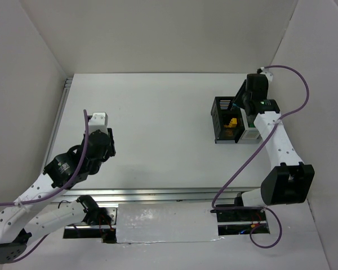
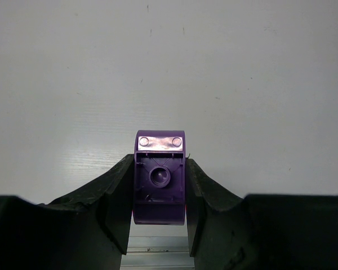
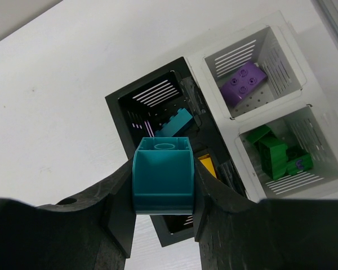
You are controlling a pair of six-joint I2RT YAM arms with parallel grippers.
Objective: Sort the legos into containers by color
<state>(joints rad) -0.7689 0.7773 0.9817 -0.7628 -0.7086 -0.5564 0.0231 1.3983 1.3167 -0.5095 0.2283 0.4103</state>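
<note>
We are clamping the left gripper (image 2: 159, 171) on a purple brick (image 2: 159, 183), one finger pressing each side, with the brick's hollow underside facing the wrist camera. This gripper is hanging over the table (image 1: 158, 129) near its left edge, well apart from the bins, and a wide stretch of white surface is lying between them.

We are clamping the right gripper (image 3: 163, 188) on a teal brick (image 3: 162, 174) in the same way, and it is hanging above the black bin (image 3: 124, 112), covering the middle of that bin in the wrist view. The black bin is holding a second teal brick (image 3: 177, 121) at one end and a yellow brick (image 3: 208, 166) at the other. Two white bins (image 3: 293, 62) are standing against one long side of it; one is holding a purple piece (image 3: 245, 79), the other green bricks (image 3: 273, 154). The cluster is standing near the table's right edge, close to the side wall (image 1: 321, 56), leaving little room there
</note>
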